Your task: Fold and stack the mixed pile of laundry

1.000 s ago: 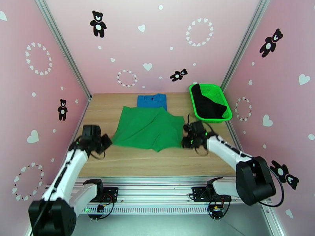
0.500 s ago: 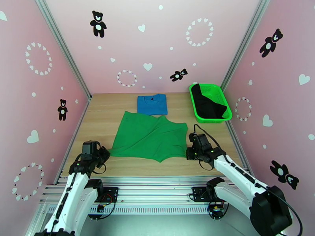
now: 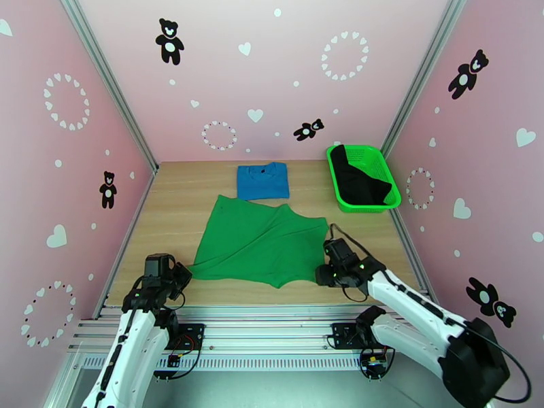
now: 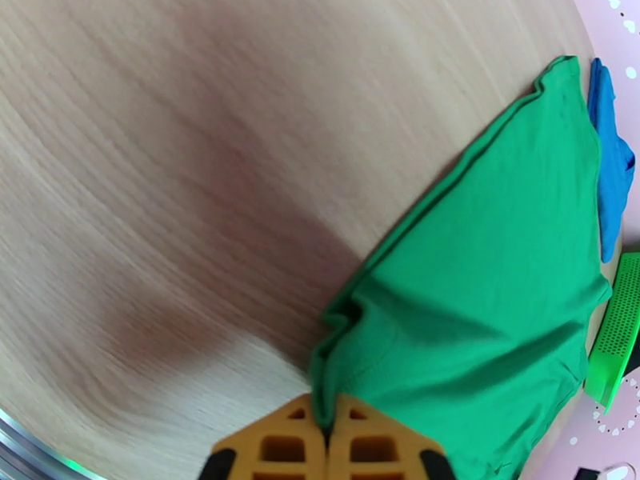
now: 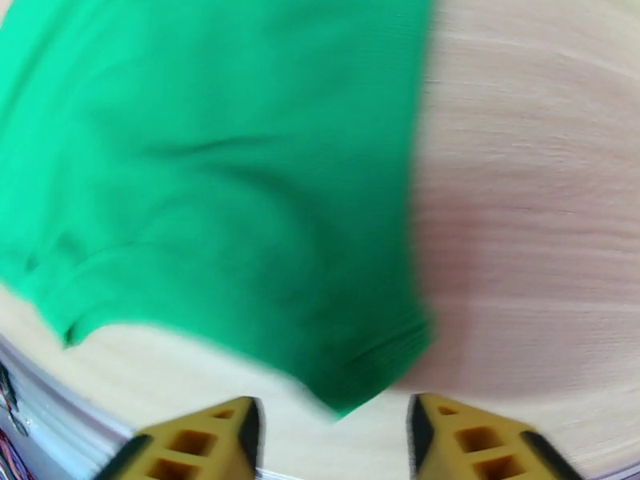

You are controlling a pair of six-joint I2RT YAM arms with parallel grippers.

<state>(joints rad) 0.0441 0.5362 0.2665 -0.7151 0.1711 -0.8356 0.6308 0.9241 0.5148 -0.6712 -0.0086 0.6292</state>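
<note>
**A:** From above, where does the laundry lie?
**B:** The green garment [image 3: 262, 241] is spread on the table [image 3: 173, 198]. The folded blue T-shirt [image 3: 262, 181] lies behind it, and the black garment [image 3: 357, 183] is in the basket [image 3: 376, 160]. The left gripper [image 3: 183, 272] is at the green garment's near left corner, the right gripper [image 3: 321, 275] at its near right.
**A:** The left wrist view?
**B:** The fingers are pinched together on the green hem.
**A:** The right wrist?
**B:** It is blurred. The jaws stand apart, with the green corner between them, ungripped.
</note>
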